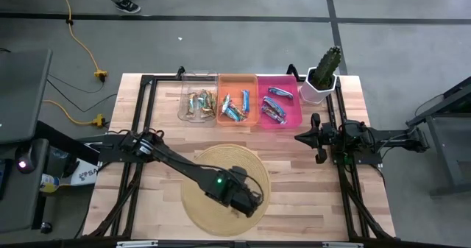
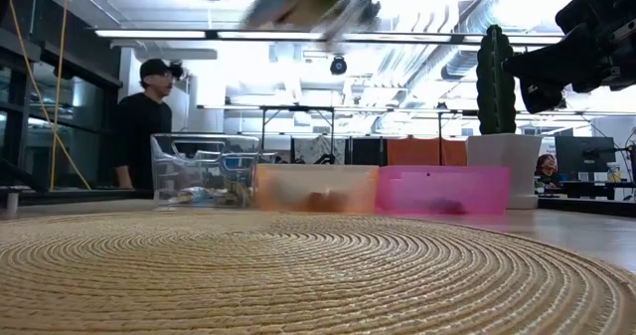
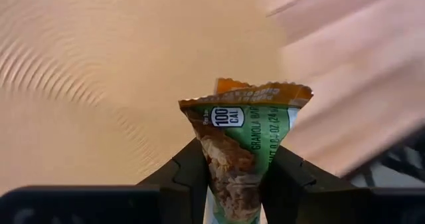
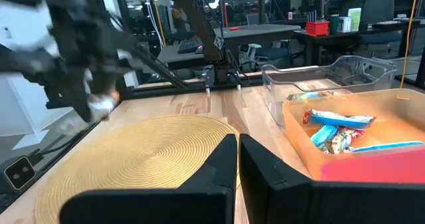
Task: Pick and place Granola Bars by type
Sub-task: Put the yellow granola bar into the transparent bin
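The left gripper [image 3: 232,184] is clamping a tan-and-green granola bar [image 3: 242,144] between its two dark fingers, jaws part-closed on the wrapper's lower half so the crimped top end is standing free above them. In the high view this arm is reaching across to the lower centre of the frame, its gripper [image 1: 246,196] hanging over the round woven mat [image 1: 199,204], which appears to be where loose bars are being picked from; no other bar is showing on the mat. Along the upper middle of the worktop [image 1: 294,182] three bins are sitting side by side: a clear bin [image 1: 199,79] holding tan bars, an orange bin [image 1: 237,79] holding blue ones, and a pink bin [image 1: 278,123] holding mostly blue-and-silver ones, so each kind is being kept apart. By that pattern the held bar probably belongs in the clear bin. The right gripper [image 1: 318,139] is waiting at the right of the frame, fingers fully shut and empty, below a potted cactus [image 1: 324,71].
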Controlling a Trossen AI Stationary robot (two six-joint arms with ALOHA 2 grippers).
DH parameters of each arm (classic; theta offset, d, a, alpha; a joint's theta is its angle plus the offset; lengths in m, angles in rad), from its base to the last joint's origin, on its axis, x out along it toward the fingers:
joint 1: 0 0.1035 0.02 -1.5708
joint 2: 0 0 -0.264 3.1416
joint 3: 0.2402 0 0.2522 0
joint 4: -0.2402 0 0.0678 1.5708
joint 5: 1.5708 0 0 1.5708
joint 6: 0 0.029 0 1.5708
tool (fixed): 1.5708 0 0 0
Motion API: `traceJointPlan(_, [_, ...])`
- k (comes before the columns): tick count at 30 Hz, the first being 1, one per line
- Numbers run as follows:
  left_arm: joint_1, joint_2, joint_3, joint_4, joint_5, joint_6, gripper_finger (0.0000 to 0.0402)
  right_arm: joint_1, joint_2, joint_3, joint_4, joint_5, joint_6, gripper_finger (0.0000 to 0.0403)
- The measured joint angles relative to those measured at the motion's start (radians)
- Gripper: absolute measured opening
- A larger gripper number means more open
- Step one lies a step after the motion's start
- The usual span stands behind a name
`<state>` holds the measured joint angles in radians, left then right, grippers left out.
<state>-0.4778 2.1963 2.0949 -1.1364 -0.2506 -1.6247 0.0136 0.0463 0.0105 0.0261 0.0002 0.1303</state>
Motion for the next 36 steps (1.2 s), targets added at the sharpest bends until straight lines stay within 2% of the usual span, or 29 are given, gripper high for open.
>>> traceJointPlan(6, [-0.001,-0.001,0.175,0.081,-0.164,0.367,0.0103,0.000,0.000,0.000,0.000,0.000,0.000,0.0000])
traceJointPlan(10, [0.000,-0.002,0.263,0.190,-0.234,0.635,0.0103,0.000,0.000,0.000,0.000,0.000,0.000,0.0000])
traceJointPlan(15, [0.006,-0.045,0.256,0.340,-0.301,0.835,0.0103,0.000,0.000,0.000,0.000,0.000,0.000,0.0000])
traceJointPlan(23, [-0.020,-0.164,0.262,0.239,-0.446,0.964,0.0104,0.000,0.008,0.000,-0.001,-0.001,0.000,0.0000])
traceJointPlan(36, [-0.129,-0.401,0.261,-0.054,-0.853,0.966,0.0104,0.000,0.011,0.000,0.000,0.002,0.000,0.0000])
